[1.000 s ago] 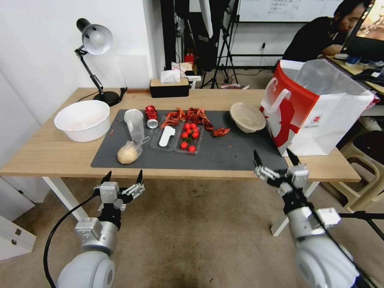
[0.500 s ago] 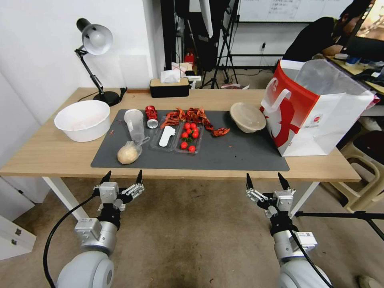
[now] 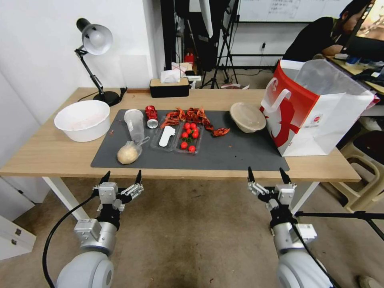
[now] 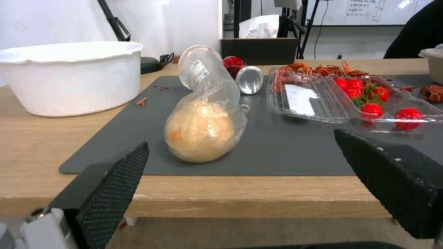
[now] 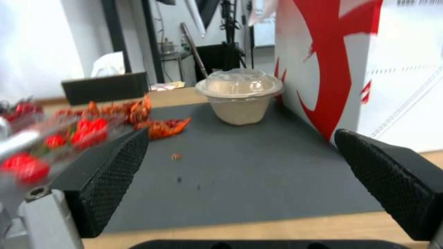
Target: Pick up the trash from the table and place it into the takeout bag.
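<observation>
Here, a large dark grey rectangular mat [image 3: 224,154] on the long light-wood table [image 3: 48,154] is my landmark. On its left part lie a clear bag with a beige lump [image 3: 129,153], a clear plastic cup [image 3: 135,124] tipped over and a crushed red can [image 3: 151,116]. A tan round lidded bowl [image 3: 247,117] sits at its far right corner, beside the big red-and-white paper takeout bag [image 3: 316,110]. My left gripper [image 3: 122,177] and right gripper [image 3: 267,175] hang below the mat's near edge, jaws apart, holding nothing.
</observation>
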Robot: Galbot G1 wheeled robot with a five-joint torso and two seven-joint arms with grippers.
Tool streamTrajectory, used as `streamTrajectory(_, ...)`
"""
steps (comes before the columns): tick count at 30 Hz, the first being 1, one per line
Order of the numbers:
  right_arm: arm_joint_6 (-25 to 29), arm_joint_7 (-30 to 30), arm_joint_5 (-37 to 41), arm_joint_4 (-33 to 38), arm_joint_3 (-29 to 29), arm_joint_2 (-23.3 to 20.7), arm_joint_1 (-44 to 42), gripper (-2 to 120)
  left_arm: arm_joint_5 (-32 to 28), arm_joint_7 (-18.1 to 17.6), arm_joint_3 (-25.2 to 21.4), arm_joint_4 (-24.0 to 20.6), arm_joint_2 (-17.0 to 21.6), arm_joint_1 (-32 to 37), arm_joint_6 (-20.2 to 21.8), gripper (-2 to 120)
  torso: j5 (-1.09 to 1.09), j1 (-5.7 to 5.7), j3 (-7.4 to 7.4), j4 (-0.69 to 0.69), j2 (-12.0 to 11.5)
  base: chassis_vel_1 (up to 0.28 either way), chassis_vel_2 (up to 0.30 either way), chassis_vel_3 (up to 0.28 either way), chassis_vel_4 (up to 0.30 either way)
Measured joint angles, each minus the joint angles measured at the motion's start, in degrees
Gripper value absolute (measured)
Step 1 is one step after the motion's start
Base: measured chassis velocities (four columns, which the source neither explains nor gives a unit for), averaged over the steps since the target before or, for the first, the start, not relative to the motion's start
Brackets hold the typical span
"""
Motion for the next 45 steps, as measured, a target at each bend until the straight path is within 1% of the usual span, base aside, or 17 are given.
streamTrajectory(1,0.0,0.0,0.0,0.0,0.0,0.0,0.0,100,0.0,0.0,0.0,0.0,0.0,0.0,0.0,100,0.0,0.0,0.0,0.0,0.0,0.0,0.0,0.0,0.0)
streamTrajectory(4,-3.65,2.12,10.49,-1.74,-0.78,-0.03,6.66,100,0.02,0.0,0.06,0.11,-0.11,0.01,-0.14,100,0.0,0.0,0.0,0.0,0.0,0.0,0.0,0.0,0.0)
streamTrajectory(5,-3.65,2.12,10.49,-1.74,-0.78,-0.03,6.66,100,0.02,0.0,0.06,0.11,-0.11,0.01,-0.14,100,0.0,0.0,0.0,0.0,0.0,0.0,0.0,0.0,0.0)
streamTrajectory(8,-6.29,3.91,20.72,-3.94,-1.71,-0.22,12.32,100,0.04,0.0,0.02,0.2,-0.11,-0.05,-0.22,100,-0.01,0.01,0.0,0.0,0.0,0.0,0.0,0.0,0.0)
streamTrajectory(9,-6.29,3.91,20.72,-3.94,-1.71,-0.22,12.32,100,0.04,0.0,0.02,0.2,-0.11,-0.05,-0.22,100,-0.01,0.01,0.0,0.0,0.0,0.0,0.0,0.0,0.0)
streamTrajectory(11,-7.27,5.41,26.89,-6.76,-2.24,-0.26,16.43,100,0.06,0.0,0.0,0.35,-0.15,-0.09,-0.23,100,0.0,0.01,0.01,0.0,0.0,0.0,0.0,0.0,0.0)
streamTrajectory(12,-7.27,5.41,26.89,-6.76,-2.24,-0.26,16.43,100,0.06,0.0,0.0,0.35,-0.15,-0.09,-0.23,100,0.0,0.01,0.01,0.0,0.0,0.0,0.0,0.0,0.0)
streamTrajectory(14,-7.75,7.24,33.6,-10.61,-2.51,0.11,21.98,100,0.15,0.0,-0.01,0.62,-0.25,-0.11,-0.32,100,0.0,0.02,0.01,0.01,0.0,0.0,0.0,0.0,0.0)
streamTrajectory(15,-7.75,7.24,33.6,-10.61,-2.51,0.11,21.98,100,0.15,0.0,-0.01,0.62,-0.25,-0.11,-0.32,100,0.0,0.02,0.01,0.01,0.0,0.0,0.0,0.0,0.0)
streamTrajectory(17,-8.19,8.32,37.8,-12.97,-2.39,0.65,26.23,100,0.18,0.0,-0.07,0.8,-0.27,-0.09,-0.43,100,0.0,0.01,0.01,0.01,0.0,0.0,0.0,0.0,0.0)
streamTrajectory(19,-8.64,9.18,39.8,-14.45,-2.29,1.0,28.99,100,0.19,-0.01,-0.21,0.93,-0.3,-0.07,-0.59,100,-0.01,0.02,0.01,0.01,0.0,0.0,0.0,0.0,0.0)
streamTrajectory(25,-9.04,10.91,41.65,-18.32,-3.11,1.89,34.61,100,0.23,-0.06,-0.43,0.98,-0.45,0.2,-1.21,100,-0.01,0.01,0.01,0.01,0.0,0.0,0.0,0.0,0.0)
streamTrajectory(40,-9.49,11.89,41.44,-24.52,-4.23,3.66,38.68,95,0.4,-0.16,-0.69,1.02,-0.88,0.47,-1.52,100,0.0,0.0,0.0,0.0,0.0,0.0,0.0,0.0,0.0)
streamTrajectory(41,-9.49,11.89,41.42,-24.71,-4.25,3.71,38.79,92,0.4,-0.17,-0.73,1.05,-0.88,0.48,-1.57,100,-0.01,0.0,0.0,0.0,0.0,0.0,0.0,0.0,0.0)
streamTrajectory(42,-9.5,11.89,41.34,-25.06,-4.35,3.79,38.97,86,0.41,-0.18,-0.79,1.08,-0.88,0.49,-1.63,100,-0.01,0.0,0.0,0.0,0.0,0.0,0.0,0.0,0.0)
streamTrajectory(43,-9.5,11.89,41.34,-25.06,-4.35,3.79,38.97,86,0.41,-0.18,-0.79,1.08,-0.88,0.49,-1.63,100,-0.01,0.0,0.0,0.0,0.0,0.0,0.0,0.0,0.0)
streamTrajectory(45,-9.51,11.9,41.26,-25.52,-4.41,3.93,39.13,78,0.41,-0.19,-0.81,1.09,-0.9,0.49,-1.66,100,0.0,0.0,0.0,0.0,0.0,0.0,0.0,0.0,0.0)
